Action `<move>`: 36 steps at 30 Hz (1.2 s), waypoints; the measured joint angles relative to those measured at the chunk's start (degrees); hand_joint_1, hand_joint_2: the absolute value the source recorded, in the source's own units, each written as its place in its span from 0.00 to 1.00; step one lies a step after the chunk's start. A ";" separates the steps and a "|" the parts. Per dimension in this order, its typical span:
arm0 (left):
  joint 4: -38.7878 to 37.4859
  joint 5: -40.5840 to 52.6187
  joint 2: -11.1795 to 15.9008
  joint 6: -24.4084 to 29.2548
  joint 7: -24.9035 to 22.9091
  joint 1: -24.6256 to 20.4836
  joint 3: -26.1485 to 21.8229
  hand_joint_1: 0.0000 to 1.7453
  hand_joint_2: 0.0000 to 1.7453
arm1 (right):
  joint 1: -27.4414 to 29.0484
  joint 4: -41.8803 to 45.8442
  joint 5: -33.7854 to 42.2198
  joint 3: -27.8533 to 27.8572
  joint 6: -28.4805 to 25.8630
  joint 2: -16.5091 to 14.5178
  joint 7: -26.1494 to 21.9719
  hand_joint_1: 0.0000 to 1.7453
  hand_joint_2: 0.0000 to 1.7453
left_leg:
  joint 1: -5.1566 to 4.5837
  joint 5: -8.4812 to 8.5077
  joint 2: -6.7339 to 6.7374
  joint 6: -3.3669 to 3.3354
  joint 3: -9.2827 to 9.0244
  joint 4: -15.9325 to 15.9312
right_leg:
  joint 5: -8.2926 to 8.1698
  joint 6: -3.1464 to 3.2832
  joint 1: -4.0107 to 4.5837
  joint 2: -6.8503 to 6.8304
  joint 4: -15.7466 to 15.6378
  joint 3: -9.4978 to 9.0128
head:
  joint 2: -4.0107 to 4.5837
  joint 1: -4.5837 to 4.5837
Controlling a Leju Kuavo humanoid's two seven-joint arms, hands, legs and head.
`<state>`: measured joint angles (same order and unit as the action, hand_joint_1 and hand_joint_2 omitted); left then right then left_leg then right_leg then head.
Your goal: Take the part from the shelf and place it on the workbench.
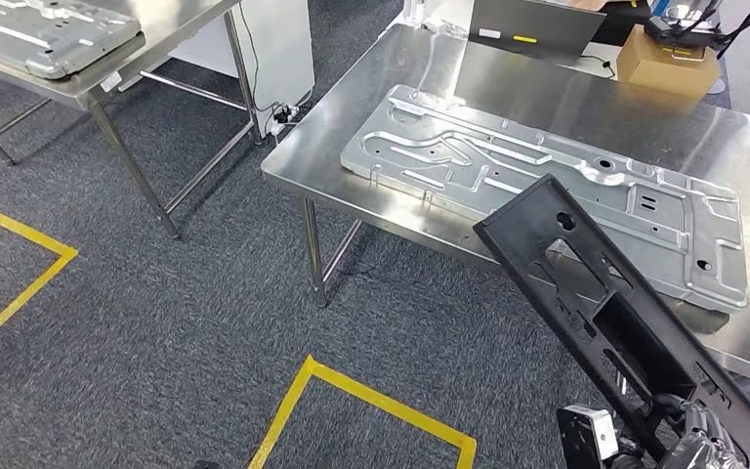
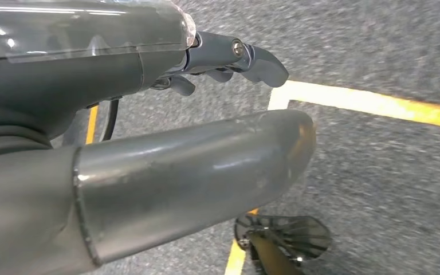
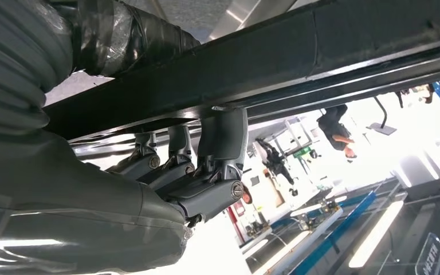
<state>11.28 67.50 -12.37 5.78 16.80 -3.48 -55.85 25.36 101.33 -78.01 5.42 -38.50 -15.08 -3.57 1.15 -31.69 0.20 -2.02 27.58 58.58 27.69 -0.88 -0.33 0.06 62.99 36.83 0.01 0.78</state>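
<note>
One part in hand: a long black part (image 1: 625,322), a perforated frame-like bar, carried at a slant with its far end over the near edge of the workbench (image 1: 508,88).
Right hand (image 3: 200,172): fingers (image 3: 223,137) hooked up around one edge of the black part, thumb side against the other; a firm clasp near the bar's lower end, as the head view also suggests at the bottom right.
Left hand (image 2: 229,57): hanging over the carpet (image 2: 389,189), fingers curled loosely, nothing in them.
Workbench load: a large pressed silver panel (image 1: 547,186) lies flat across the middle; a cardboard box (image 1: 666,61) and a laptop (image 1: 532,24) sit at the far side.
Second table: at the far left, carrying another silver panel (image 1: 44,34).
Floor: grey carpet with yellow tape (image 1: 371,396) squares.
Step in hand, as I judge it: carrying the part in for set-down.
Doing it well: the grip sits at one end, so the long free end will lever and sway; level the bar slowly, keep it low, and choose whether it goes on the silver panel or on the bare steel beside it.
Risk: the leading end catching the panel's raised ribs, or the bar tipping off the near edge if let go before most of its length is supported.
</note>
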 joint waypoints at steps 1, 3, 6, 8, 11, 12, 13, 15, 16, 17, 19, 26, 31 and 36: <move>0.00 0.31 0.00 -0.14 0.04 -0.09 0.02 0.00 0.00 | -0.75 -0.28 0.31 0.46 0.77 0.94 0.53 1.00 1.00 | 0.03 -0.41 0.03 0.33 -0.37 -0.20 | -0.98 0.44 0.32 -0.09 -1.62 -0.41 | -0.01 -0.02; 0.00 0.95 0.01 -0.50 0.09 -0.28 0.10 0.00 0.00 | -2.70 -1.26 0.97 1.61 2.49 2.92 1.51 1.00 1.00 | -0.05 -0.54 0.11 1.12 -1.39 -0.13 | -0.74 1.37 0.79 -0.07 -2.64 -0.86 | 0.00 -0.03; 0.00 1.63 0.01 -0.91 0.11 -0.69 0.21 0.00 0.00 | -6.11 -3.37 1.49 3.02 4.39 5.42 2.27 1.00 1.00 | -0.09 -0.84 0.21 1.63 -1.20 2.84 | -1.08 2.51 0.31 0.24 -4.03 -3.09 | 0.02 -0.06; 0.00 2.06 0.03 -1.03 0.13 -0.94 0.26 0.00 0.00 | -8.58 -5.28 1.62 3.40 5.70 6.77 2.70 1.00 1.00 | -0.05 -2.91 0.12 1.63 2.51 9.09 | -0.73 2.88 0.15 0.31 -4.38 -4.07 | 0.01 -0.09; 0.00 2.88 0.08 -1.20 0.05 -0.79 0.36 0.00 0.00 | -12.42 -9.35 1.56 3.43 7.74 8.97 4.11 1.00 1.00 | -0.05 -6.25 0.06 2.04 8.70 15.44 | 0.42 2.87 0.19 0.70 -4.38 -5.22 | 0.01 -0.09; 0.00 3.15 0.13 -1.25 0.02 -0.69 0.43 0.00 0.00 | -13.74 -10.82 1.47 3.34 8.28 9.75 4.76 1.00 1.00 | -0.06 -5.43 0.05 2.05 9.41 14.28 | 0.91 2.74 0.19 0.82 -4.37 -5.83 | 0.00 -0.09; 0.00 3.40 0.20 -1.30 -0.02 -0.62 0.52 0.00 0.00 | -15.13 -12.29 1.32 3.16 8.78 10.53 5.46 1.00 1.00 | -0.08 -3.29 0.05 1.87 9.40 11.56 | 1.45 2.59 0.20 0.89 -4.36 -6.53 | 0.01 -0.10; 0.00 3.81 0.38 -1.43 -0.08 -0.54 0.74 0.00 0.00 | -17.85 -15.05 0.92 2.57 9.57 11.93 6.58 1.00 1.00 | -0.30 2.69 0.06 1.29 8.70 4.95 | 2.57 2.10 0.24 0.95 -4.29 -7.69 | 0.00 -0.09; 0.00 3.97 0.44 -1.50 -0.10 -0.56 0.89 0.00 0.00 | -19.11 -16.28 0.67 2.25 9.92 12.60 7.04 1.00 1.00 | -0.47 4.61 0.06 1.05 8.36 2.91 | 3.05 1.74 0.28 0.97 -4.26 -8.00 | 0.00 -0.09; 0.00 4.12 0.48 -1.58 -0.14 -0.56 1.05 0.00 0.00 | -20.24 -17.38 0.36 1.93 10.24 13.23 7.46 1.00 1.00 | -0.62 5.68 0.03 0.81 8.24 1.86 | 3.34 1.33 0.31 0.97 -4.19 -8.26 | -0.01 -0.09; 0.00 4.38 0.49 -1.70 -0.21 -0.58 1.39 0.00 0.00 | -22.08 -19.24 -0.33 1.33 10.74 14.35 8.09 1.00 1.00 | -0.64 5.66 -0.11 0.25 7.62 1.32 | 3.33 0.57 0.32 0.92 -3.89 -8.51 | -0.01 -0.10; 0.00 4.81 0.48 -1.97 -0.31 -0.68 1.67 0.00 0.00 | -25.84 -23.94 -3.99 -0.80 12.58 16.82 9.38 1.00 1.00 | -0.30 4.03 -0.55 -0.78 4.13 -0.15 | 7.94 -1.44 -0.60 0.26 10.83 2.15 | 0.00 -0.04; -0.01 5.34 0.48 -2.05 -0.39 -0.60 1.67 0.00 0.00 | -27.42 -26.28 -7.98 -3.55 14.51 17.65 9.88 1.00 1.00 | -0.31 0.99 -0.71 0.25 0.59 -0.25 | -2.12 -0.81 -0.53 0.01 -1.35 1.28 | -0.01 -0.03; -0.02 5.92 0.48 -2.26 -0.44 -1.13 1.73 0.00 0.00 | -30.32 -27.60 -11.59 -10.73 16.82 17.71 11.52 1.00 1.00 | -0.38 0.49 -0.47 2.11 -0.46 1.64 | -2.85 1.75 -0.08 0.14 -3.61 -0.88 | 0.00 0.10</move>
<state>11.26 73.42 -11.89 3.52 16.35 -4.61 -54.12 -4.96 73.72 -89.60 -5.32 -21.68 2.63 7.95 0.78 -31.20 -0.27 0.09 27.13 60.22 24.84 0.87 -0.40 0.19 59.38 35.95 0.01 0.88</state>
